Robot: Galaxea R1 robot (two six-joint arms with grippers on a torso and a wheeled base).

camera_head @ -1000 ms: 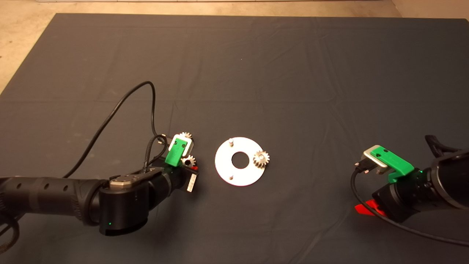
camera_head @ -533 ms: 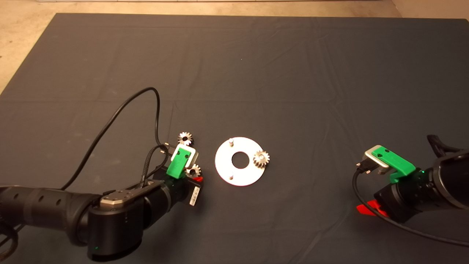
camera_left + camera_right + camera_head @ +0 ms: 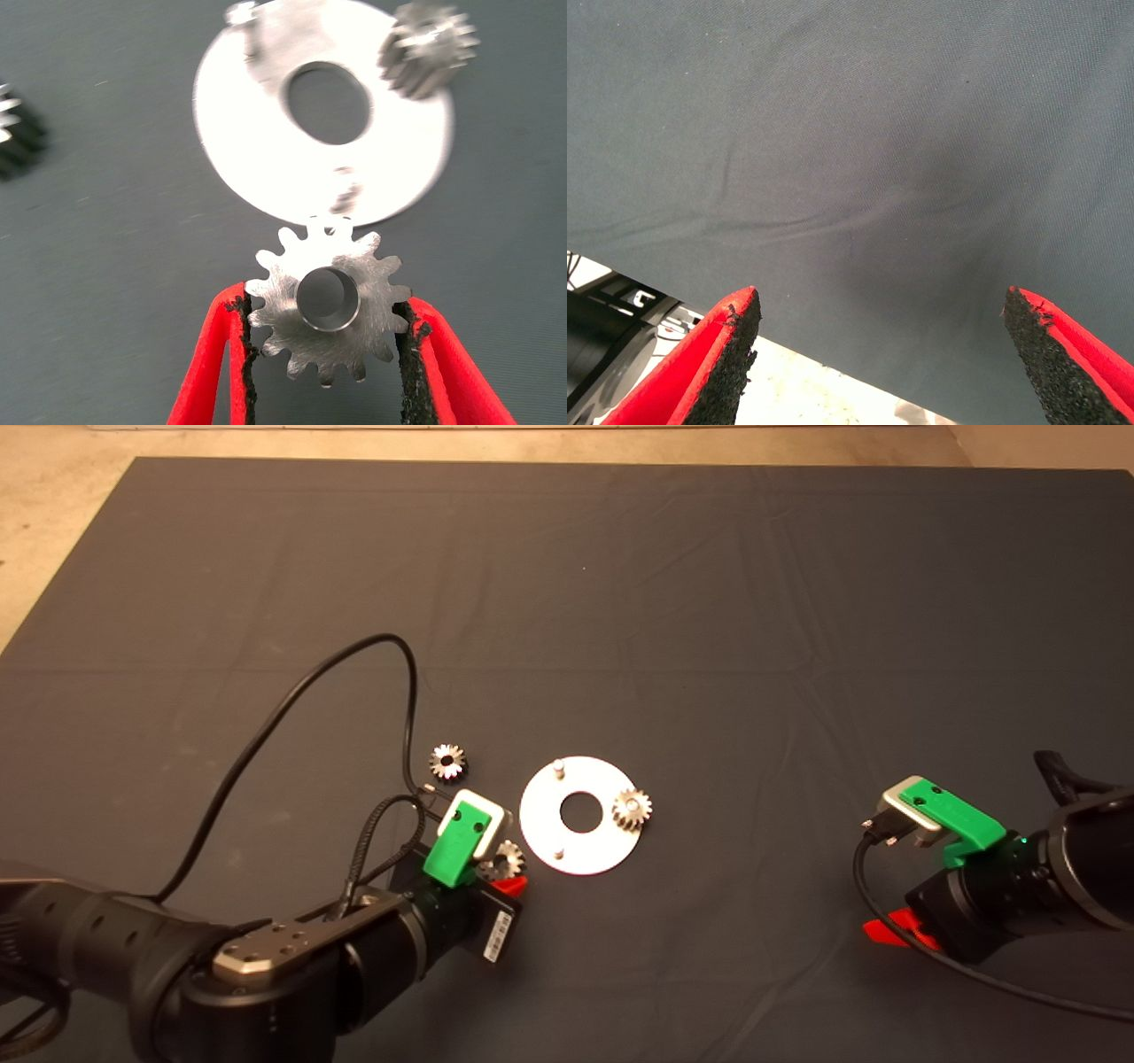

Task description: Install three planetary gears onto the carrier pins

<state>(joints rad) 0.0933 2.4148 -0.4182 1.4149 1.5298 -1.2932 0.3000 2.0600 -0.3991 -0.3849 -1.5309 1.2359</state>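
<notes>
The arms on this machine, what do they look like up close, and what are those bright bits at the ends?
Both arms are thick black tubes with rounded joints. Each ends in a black gripper, the left gripper and the right gripper, with two red fingers lined with rough black pads. Black cables loop from the left wrist; another trails from the right. A silver plate and white label sit on the left wrist.

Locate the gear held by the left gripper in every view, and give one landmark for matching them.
Head view: the held gear sits at the left gripper, just lower left of the disc.
Left wrist view: the held gear is clamped between the red fingers, close to one bare pin.
Right wrist view: not in it; only mat shows.
Shared landmark: the disc's central hole.
</notes>
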